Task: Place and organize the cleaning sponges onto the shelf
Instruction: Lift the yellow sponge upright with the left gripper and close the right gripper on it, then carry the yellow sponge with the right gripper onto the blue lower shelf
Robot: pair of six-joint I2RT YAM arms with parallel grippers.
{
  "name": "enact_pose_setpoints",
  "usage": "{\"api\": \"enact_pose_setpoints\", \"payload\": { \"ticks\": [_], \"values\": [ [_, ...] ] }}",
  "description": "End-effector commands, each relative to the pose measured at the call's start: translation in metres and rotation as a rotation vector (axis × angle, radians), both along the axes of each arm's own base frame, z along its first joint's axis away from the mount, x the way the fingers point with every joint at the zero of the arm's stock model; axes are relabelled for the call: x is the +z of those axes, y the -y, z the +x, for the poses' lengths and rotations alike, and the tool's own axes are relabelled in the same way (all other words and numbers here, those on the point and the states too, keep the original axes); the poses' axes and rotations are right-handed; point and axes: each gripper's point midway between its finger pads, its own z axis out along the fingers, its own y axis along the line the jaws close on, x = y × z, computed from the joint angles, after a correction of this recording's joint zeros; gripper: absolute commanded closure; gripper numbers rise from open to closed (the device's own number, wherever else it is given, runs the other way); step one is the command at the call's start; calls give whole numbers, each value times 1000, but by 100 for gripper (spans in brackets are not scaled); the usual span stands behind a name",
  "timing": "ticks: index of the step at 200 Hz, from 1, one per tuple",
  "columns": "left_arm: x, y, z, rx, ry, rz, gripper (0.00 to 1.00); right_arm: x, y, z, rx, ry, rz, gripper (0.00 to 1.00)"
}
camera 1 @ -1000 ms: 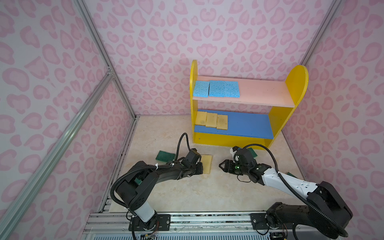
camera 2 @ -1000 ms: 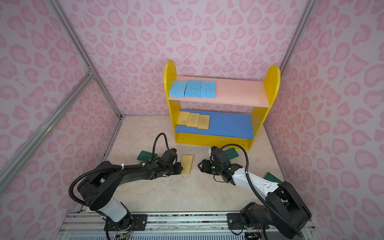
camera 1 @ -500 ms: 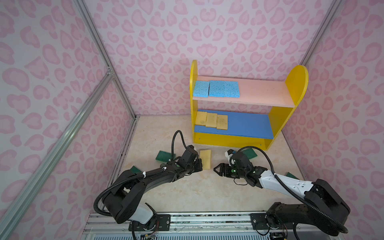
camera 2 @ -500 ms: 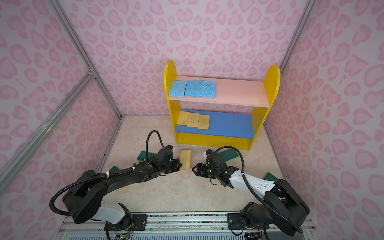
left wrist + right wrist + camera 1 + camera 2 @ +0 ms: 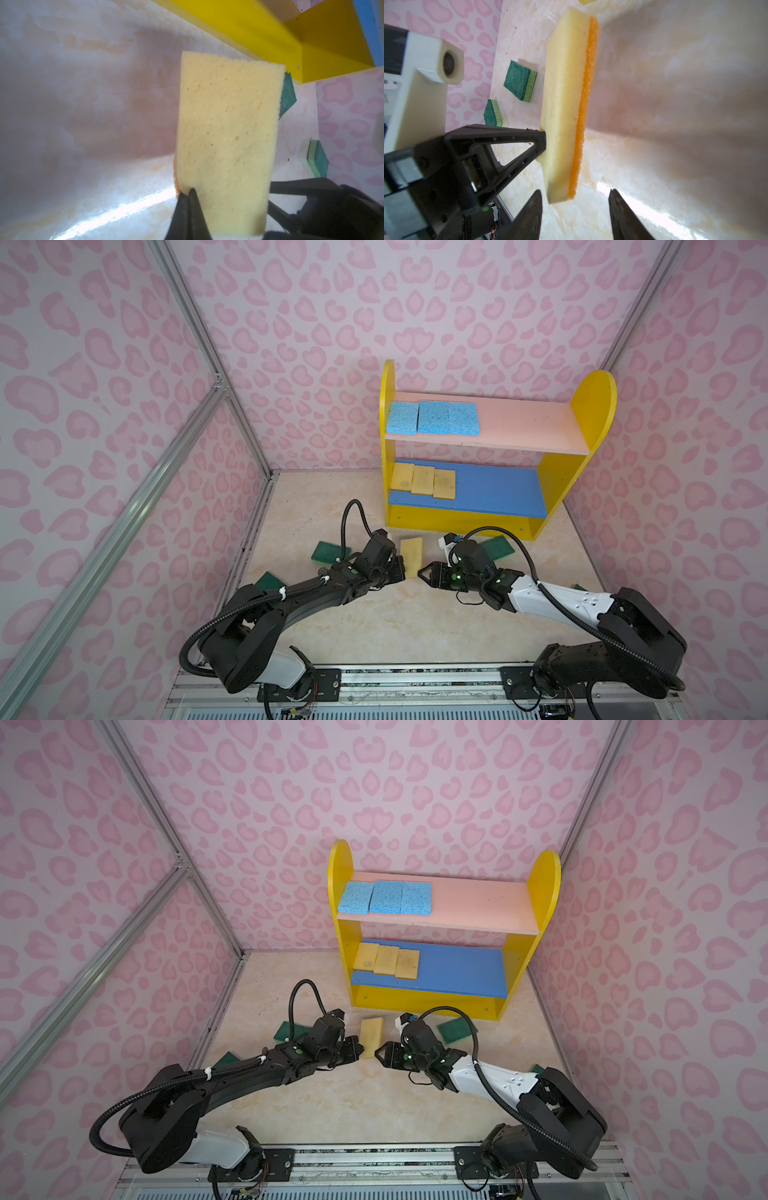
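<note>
Yellow sponge (image 5: 411, 558), near end pinched in the clamped left gripper (image 5: 402, 569), hangs over the table (image 5: 374, 622) before the shelf (image 5: 457, 523). Right gripper (image 5: 420, 572) sits just beside it, jaws apart, empty. Blue sponges (image 5: 432, 418) line the pink board (image 5: 532, 427), yellow ones (image 5: 423, 480) the blue board (image 5: 498, 489); green sponges (image 5: 326, 552) lie on the table.
</note>
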Motion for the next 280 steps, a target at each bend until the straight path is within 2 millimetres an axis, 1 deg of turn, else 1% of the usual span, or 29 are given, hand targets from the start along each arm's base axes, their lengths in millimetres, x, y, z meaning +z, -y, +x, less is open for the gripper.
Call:
{"api": "enact_pose_setpoints", "payload": {
  "ticks": [1, 15, 27, 77, 101, 114, 122, 126, 131, 140, 144, 146, 157, 170, 184, 203, 208, 217, 227, 246, 252, 264, 280],
  "values": [
    [12, 3, 2, -2, 17, -23, 97, 6, -8, 5, 3, 13, 37, 51],
    [12, 4, 2, -3, 17, -26, 97, 7, -10, 7, 3, 13, 39, 52],
    [12, 4, 2, -3, 16, -26, 97, 6, -11, 8, 2, 12, 37, 57],
    [15, 4, 2, -4, 22, -34, 97, 6, -11, 10, -2, 11, 33, 83],
    [17, 5, 2, -9, 27, -35, 97, 7, -11, 11, -6, 12, 31, 91],
    [17, 4, 2, -9, 29, -35, 95, 9, -9, 12, -11, 13, 31, 92],
    [19, 4, 1, -11, 35, -36, 92, 9, -8, 12, -11, 14, 29, 93],
    [19, 3, 1, -9, 37, -35, 88, 10, -7, 13, -15, 16, 29, 94],
    [19, 2, 1, -9, 40, -32, 82, 11, -5, 13, -17, 18, 26, 94],
    [20, -1, 1, -5, 48, -22, 68, 14, -2, 15, -22, 22, 23, 94],
    [21, -3, 1, 1, 55, -17, 65, 15, 0, 15, -25, 22, 22, 95],
    [21, -4, 1, 1, 57, -13, 61, 15, 1, 15, -25, 23, 20, 95],
    [23, -10, 1, 16, 74, 2, 51, 19, 9, 17, -35, 31, 13, 96],
    [25, -17, 1, 32, 93, 25, 37, 24, 20, 18, -48, 40, 1, 97],
    [27, -25, 1, 45, 107, 49, 27, 30, 35, 20, -65, 50, -14, 98],
    [28, -34, 0, 60, 118, 72, 23, 39, 59, 21, -101, 64, -32, 98],
    [28, -35, -1, 61, 122, 74, 23, 41, 67, 22, -118, 64, -35, 98],
    [29, -38, -2, 63, 127, 80, 18, 45, 82, 24, -151, 64, -46, 99],
    [28, -40, -3, 63, 130, 84, 17, 50, 99, 25, -191, 67, -57, 99],
    [27, -43, -5, 61, 131, 91, 16, 66, 127, 32, -261, 105, -50, 99],
    [26, -44, -6, 61, 131, 93, 13, 72, 136, 34, -284, 113, -50, 99],
    [25, -45, -6, 61, 130, 96, 10, 82, 151, 41, -320, 126, -47, 100],
    [23, -45, -6, 56, 128, 100, 9, 91, 162, 51, -342, 126, -42, 100]
  ]
}}
